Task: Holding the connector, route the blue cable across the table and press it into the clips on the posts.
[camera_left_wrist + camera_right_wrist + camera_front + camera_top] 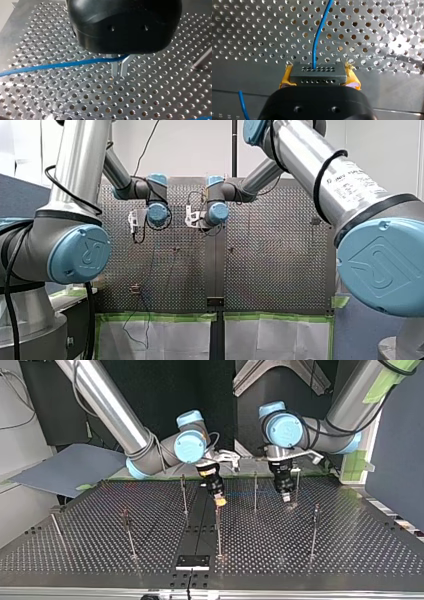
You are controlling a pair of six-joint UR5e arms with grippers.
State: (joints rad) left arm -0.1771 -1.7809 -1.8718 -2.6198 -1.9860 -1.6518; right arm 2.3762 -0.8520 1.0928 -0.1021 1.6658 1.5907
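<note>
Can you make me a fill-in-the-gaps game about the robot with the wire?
My right tool grips the connector with ____ pads. The cable coming out of it is ____. My left tool pinches that same ____. The table is full of little ____.
Missing words: yellow, blue, cable, holes.

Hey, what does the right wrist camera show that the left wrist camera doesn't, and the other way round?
Only the right wrist view shows a dark grey connector block with rows of small holes, clamped between the yellow pads of my right gripper. Only the left wrist view shows the narrow metal fingers of my left gripper, closed on the thin blue cable near their base. Both show that cable and the perforated metal table.
</note>
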